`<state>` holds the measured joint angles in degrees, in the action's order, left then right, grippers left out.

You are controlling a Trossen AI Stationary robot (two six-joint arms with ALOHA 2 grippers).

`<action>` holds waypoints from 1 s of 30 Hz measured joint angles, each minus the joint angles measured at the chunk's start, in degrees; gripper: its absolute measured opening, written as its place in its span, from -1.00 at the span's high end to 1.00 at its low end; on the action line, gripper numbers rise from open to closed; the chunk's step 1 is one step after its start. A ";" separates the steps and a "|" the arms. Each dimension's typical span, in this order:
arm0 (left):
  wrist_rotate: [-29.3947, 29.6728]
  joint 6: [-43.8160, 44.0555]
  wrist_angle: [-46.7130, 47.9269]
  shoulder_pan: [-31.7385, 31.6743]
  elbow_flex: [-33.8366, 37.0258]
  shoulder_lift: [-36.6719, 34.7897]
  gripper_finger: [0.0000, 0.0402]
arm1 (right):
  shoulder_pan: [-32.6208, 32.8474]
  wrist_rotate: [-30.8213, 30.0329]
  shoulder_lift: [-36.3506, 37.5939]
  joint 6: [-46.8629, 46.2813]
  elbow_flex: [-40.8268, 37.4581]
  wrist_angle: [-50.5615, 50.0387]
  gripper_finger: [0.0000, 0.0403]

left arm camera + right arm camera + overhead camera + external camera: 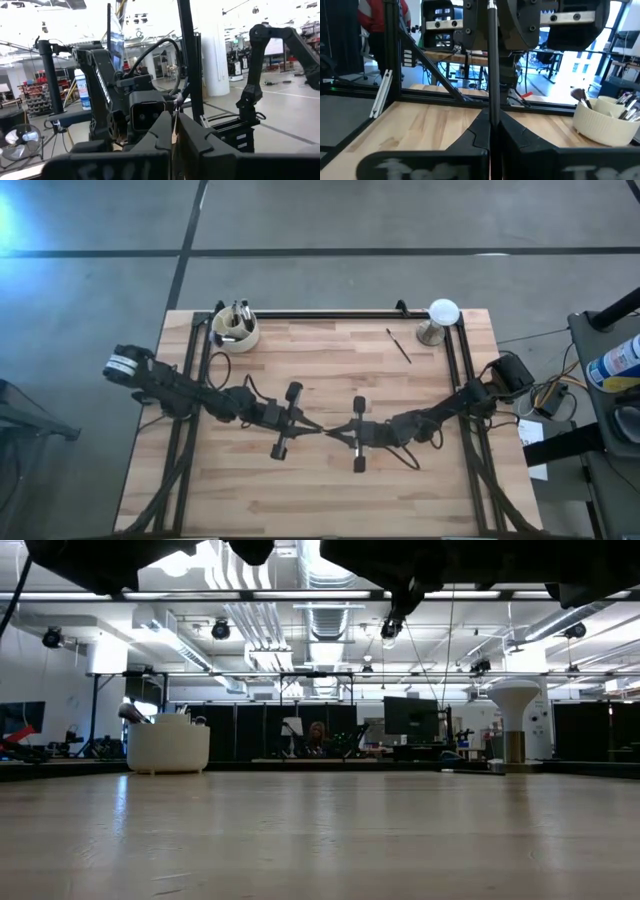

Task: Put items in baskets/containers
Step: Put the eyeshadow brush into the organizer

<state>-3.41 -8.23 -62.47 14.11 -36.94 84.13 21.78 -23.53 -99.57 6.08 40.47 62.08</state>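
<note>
Facing each other mid-table, left pincer [318, 429] and right pincer [330, 431], both closed, holding a thin black item between them.

- A grey concrete floor [400, 215] surrounds the wooden table [330, 490], crossed by a dark line [330, 252] running just beyond the table's far edge.
- Beyond the table, seen from the low view, a large hall opens out, with silver ceiling ducts [325, 590] and long light strips [500, 595] overhead.
- Black curtain panels [250, 730] line the hall's far side, behind the table.
- A person [318, 735] sits at a desk far behind the table, near a dark monitor [410, 716].
- A thick white pillar [216, 55] stands on the floor off the table.
- A blue-labelled bottle [612, 362] stands on a cart beside the table.
</note>
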 joint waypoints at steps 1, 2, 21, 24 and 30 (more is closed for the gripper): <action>0.26 -0.28 0.43 0.00 -0.21 -0.01 0.95 | 0.00 0.00 -0.04 -0.56 0.00 -0.02 0.96; 0.93 -0.34 0.58 0.04 -0.37 -0.14 0.95 | 0.00 -0.17 -0.04 -1.45 0.00 -0.06 0.96; 34.05 -4.26 35.15 -0.92 -2.84 -22.76 0.98 | 0.06 -10.56 0.09 -3.92 -0.17 -8.66 0.50; 37.53 -4.28 37.20 -2.50 -2.16 -24.72 0.98 | -0.17 -11.23 0.07 -4.20 -0.20 -9.71 0.56; 47.04 -4.00 40.17 -8.61 0.36 -27.59 0.98 | -0.03 -11.01 0.07 -4.40 -0.20 -11.40 0.73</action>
<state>43.64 -12.24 -22.30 5.50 -36.58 56.54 21.75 -34.54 -99.50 1.68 40.27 50.68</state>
